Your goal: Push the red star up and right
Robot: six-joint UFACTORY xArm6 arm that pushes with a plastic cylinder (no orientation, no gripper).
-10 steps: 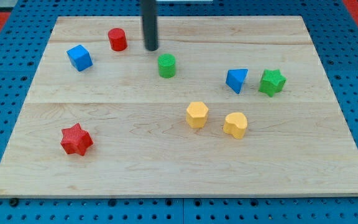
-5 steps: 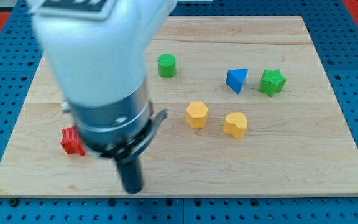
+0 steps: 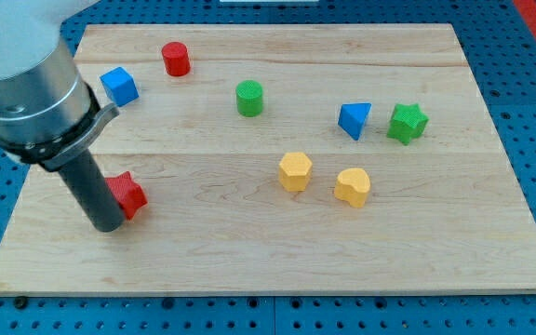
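The red star (image 3: pixel 130 194) lies at the view's lower left of the wooden board (image 3: pixel 268 251), partly hidden behind my rod. My tip (image 3: pixel 106 224) rests on the board right against the star's lower left side. The arm's wide grey body fills the view's upper left above it.
A blue cube (image 3: pixel 119 86) and a red cylinder (image 3: pixel 176 59) sit at the upper left. A green cylinder (image 3: pixel 249 98) is at top centre. A blue triangular block (image 3: pixel 354 119) and a green star (image 3: pixel 407 123) are at right. Two yellow blocks (image 3: pixel 295 171) (image 3: pixel 352 186) lie in the middle.
My tip swept from the board's top down to the bottom, then left to the red star's lower left side. The star has shifted slightly up and right.
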